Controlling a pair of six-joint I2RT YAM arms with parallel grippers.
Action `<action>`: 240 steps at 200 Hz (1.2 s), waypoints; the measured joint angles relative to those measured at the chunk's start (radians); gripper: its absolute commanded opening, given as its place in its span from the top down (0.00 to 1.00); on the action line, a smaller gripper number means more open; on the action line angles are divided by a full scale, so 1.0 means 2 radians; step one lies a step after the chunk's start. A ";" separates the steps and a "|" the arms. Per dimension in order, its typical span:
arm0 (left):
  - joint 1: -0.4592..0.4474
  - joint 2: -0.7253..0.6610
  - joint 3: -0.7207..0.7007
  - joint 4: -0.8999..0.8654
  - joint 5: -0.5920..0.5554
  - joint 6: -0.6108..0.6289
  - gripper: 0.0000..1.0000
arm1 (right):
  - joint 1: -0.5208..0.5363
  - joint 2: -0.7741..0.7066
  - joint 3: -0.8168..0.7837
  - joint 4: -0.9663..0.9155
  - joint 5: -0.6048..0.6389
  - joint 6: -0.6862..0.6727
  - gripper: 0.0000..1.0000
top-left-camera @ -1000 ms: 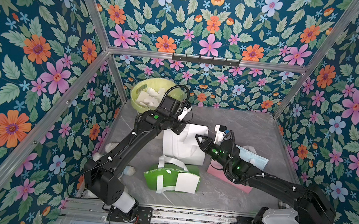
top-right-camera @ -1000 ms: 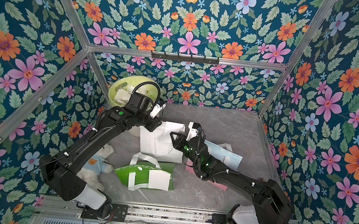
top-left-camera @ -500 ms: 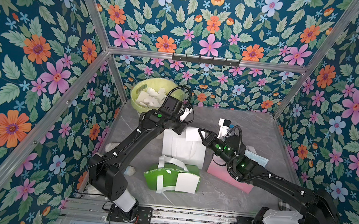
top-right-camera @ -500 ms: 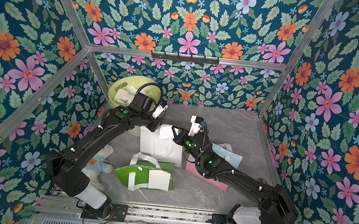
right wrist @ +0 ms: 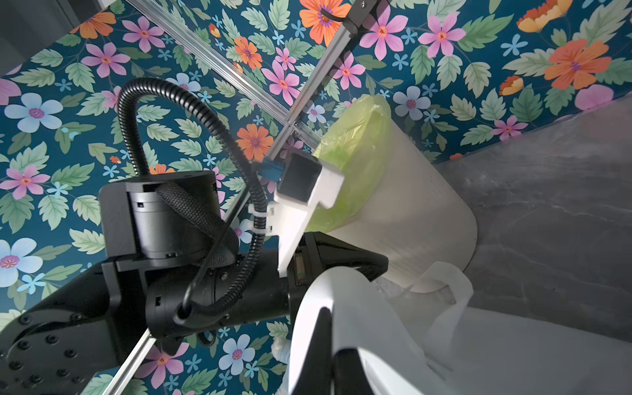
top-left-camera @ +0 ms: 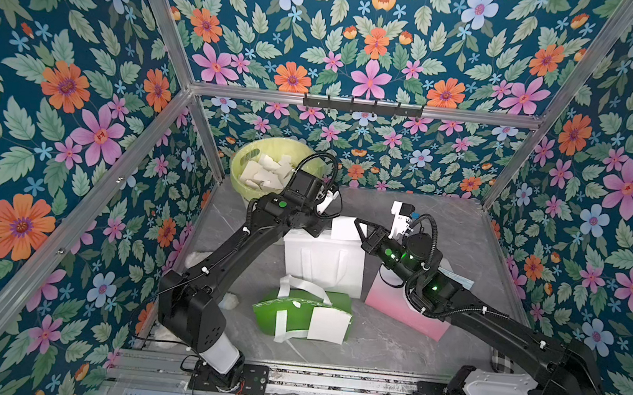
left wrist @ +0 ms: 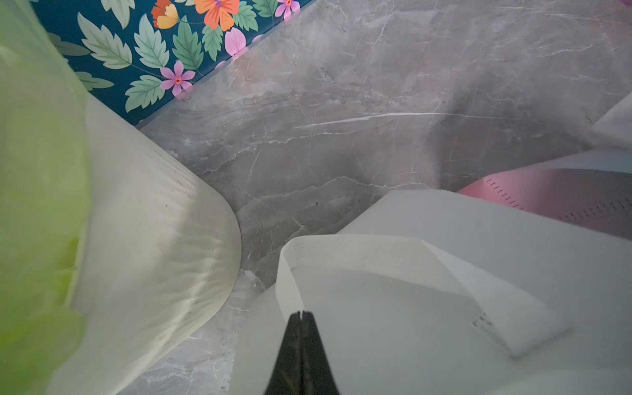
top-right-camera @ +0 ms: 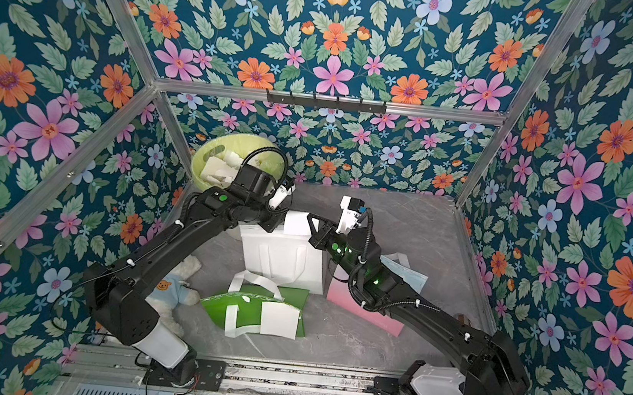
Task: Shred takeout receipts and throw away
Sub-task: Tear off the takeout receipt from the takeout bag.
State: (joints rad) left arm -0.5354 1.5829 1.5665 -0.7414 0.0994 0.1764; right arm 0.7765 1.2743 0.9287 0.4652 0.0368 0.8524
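Right gripper [right wrist: 330,328] clamps a takeout receipt [top-left-camera: 343,227] above the white tote bag [top-left-camera: 320,263], mid-surface. Left gripper [left wrist: 300,313] is clenched tight at the sheet's other edge, though whether it grips paper, I can't tell.

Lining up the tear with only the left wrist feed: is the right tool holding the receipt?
Observer: Yes, the right tool is shut on the receipt, held above the white tote bag.
Operator: Is my left tool on it too?
Observer: It is shut at the sheet's opposite edge; whether it pinches paper, I cannot tell.
Operator: Any more receipts?
Observer: A second receipt lies on the green bag, nearer the arm bases.
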 measured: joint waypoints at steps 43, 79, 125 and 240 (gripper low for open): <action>0.000 -0.008 -0.012 0.004 -0.004 0.003 1.00 | -0.005 -0.003 -0.006 0.006 0.013 -0.010 1.00; 0.000 -0.011 -0.021 0.007 -0.009 0.007 1.00 | -0.013 -0.004 -0.010 0.010 0.026 -0.013 1.00; 0.000 -0.011 -0.025 0.007 -0.009 0.010 1.00 | -0.023 0.001 -0.010 0.034 0.037 -0.012 1.00; 0.000 -0.040 0.004 0.014 0.052 0.022 0.44 | -0.025 0.023 -0.010 0.054 0.016 -0.005 1.00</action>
State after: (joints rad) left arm -0.5346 1.5032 1.5738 -0.7132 0.2039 0.2211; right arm 0.7269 1.3193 0.9077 0.5724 0.0685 0.8433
